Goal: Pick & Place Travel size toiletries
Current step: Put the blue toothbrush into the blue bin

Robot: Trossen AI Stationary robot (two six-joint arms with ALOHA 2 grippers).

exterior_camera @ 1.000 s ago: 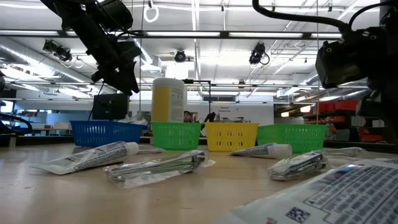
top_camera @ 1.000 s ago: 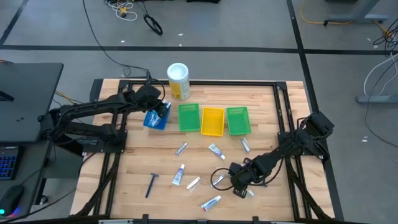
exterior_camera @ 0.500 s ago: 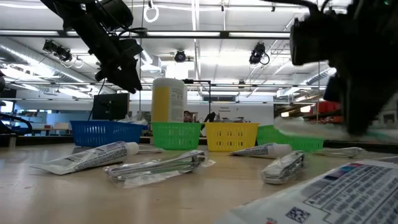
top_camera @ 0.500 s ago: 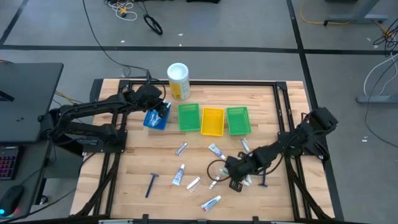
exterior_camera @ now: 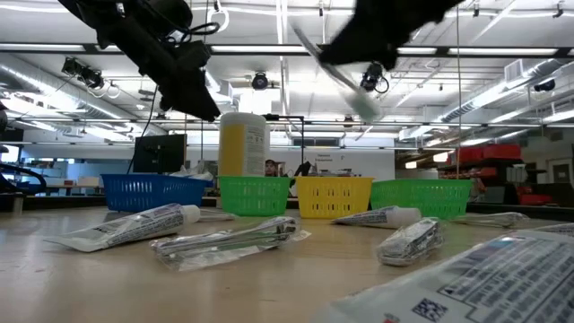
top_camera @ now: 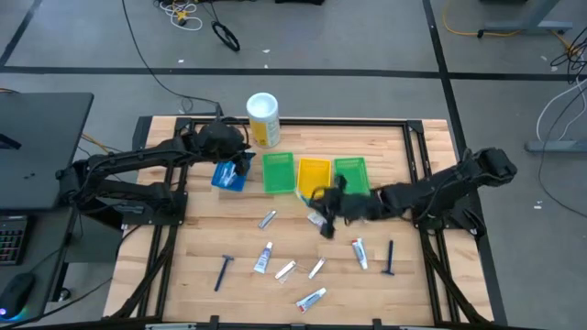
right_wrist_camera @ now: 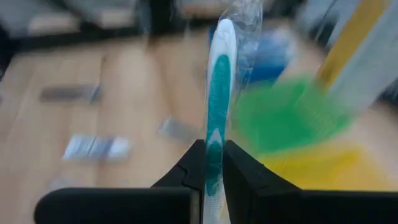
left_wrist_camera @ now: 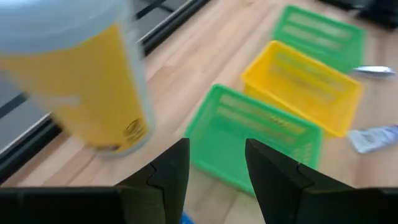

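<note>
Toothbrush [right_wrist_camera: 216, 93], white and teal in clear wrap, is pinched between the right gripper's [right_wrist_camera: 211, 163] fingers, sticking out past the tips, in the air just in front of the yellow bin [top_camera: 314, 178]. Left gripper [left_wrist_camera: 214, 163] fingers are spread, empty, above the blue bin [top_camera: 230, 174], canister [left_wrist_camera: 81, 81] just beyond them. Tubes and razors lie on the counter [top_camera: 183, 275].

toothbrush [right_wrist_camera: 217, 93]: white and teal
canister [top_camera: 263, 119]: white and yellow
baskets: blue [top_camera: 229, 174], green [top_camera: 279, 173], yellow [top_camera: 314, 178], green [top_camera: 352, 170]
table [top_camera: 202, 238]: light wood
</note>
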